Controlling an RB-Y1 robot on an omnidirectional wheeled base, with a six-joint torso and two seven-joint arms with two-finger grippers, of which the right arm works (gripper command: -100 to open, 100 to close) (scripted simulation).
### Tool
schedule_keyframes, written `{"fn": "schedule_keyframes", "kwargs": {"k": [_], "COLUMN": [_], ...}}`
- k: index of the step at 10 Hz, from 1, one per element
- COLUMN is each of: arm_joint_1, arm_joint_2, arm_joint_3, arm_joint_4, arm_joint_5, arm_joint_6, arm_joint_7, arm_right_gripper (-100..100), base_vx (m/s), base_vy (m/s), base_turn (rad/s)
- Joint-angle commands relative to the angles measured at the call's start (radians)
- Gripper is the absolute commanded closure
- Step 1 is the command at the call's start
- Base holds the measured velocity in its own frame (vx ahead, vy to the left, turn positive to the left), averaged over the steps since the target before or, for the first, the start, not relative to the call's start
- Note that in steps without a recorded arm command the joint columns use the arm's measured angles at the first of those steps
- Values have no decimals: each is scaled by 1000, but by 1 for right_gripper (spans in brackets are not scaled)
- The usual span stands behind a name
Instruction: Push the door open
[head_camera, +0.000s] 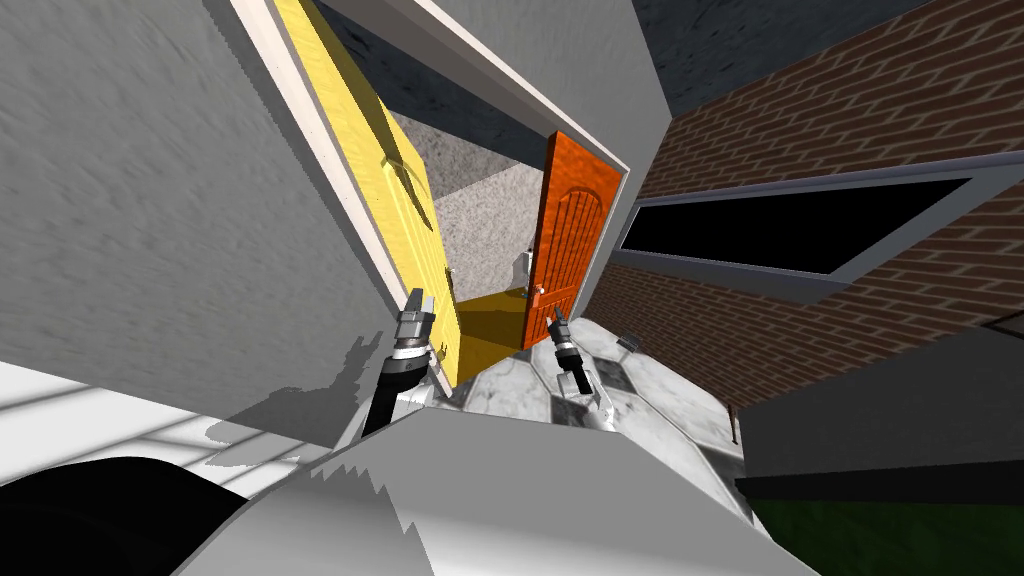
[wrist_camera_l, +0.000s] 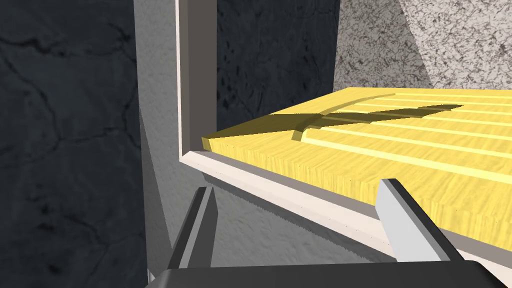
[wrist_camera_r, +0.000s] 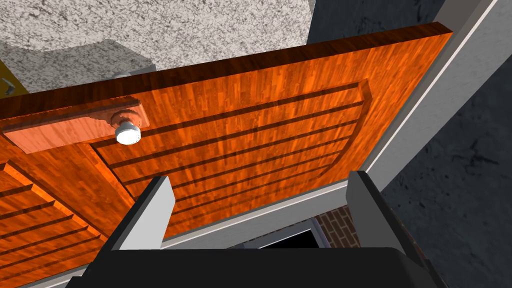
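Fingers of the left gripper (head_camera: 417, 300) stand apart, holding nothing, short of the yellow door (head_camera: 385, 170), not touching it. The right gripper (head_camera: 557, 320), likewise spread, faces the orange door (wrist_camera_r: 260, 125) near its white knob (wrist_camera_r: 127, 134). Both doors stand swung inward.

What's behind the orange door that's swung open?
Past the orange door a speckled grey wall and a yellow-brown floor show. The door itself covers whatever lies directly behind its panel.
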Motion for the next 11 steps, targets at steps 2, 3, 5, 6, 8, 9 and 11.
{"fn": "schedule_keyframes", "kwargs": {"k": [2,3,5,6,8,9,11], "arm_joint_1": [-45,-61,-93,-109,-141,-156,-188], "arm_joint_2": [-1,-3,-6,-7,-10,-11,-14], "arm_joint_3": [9,12,18,22,28,31,37], "arm_joint_4": [81,109,165,193,248,275,330], "arm_joint_5": [11,15,23,27,35,39,46], "arm_joint_6": [-10,-12,-18,-21,-27,-29,-35], "arm_joint_7": [-15,-21,-33,-39,-51,-57,-69], "arm_right_gripper": [-100,-100,-100,-100,-100,-100,-100], "base_vx": [84,77,79,78,85,77,70], "base_vy": [-100,-92,-105,-110,-106,-93,-99], "base_turn": [62,51,60,56,57,50,56]}}
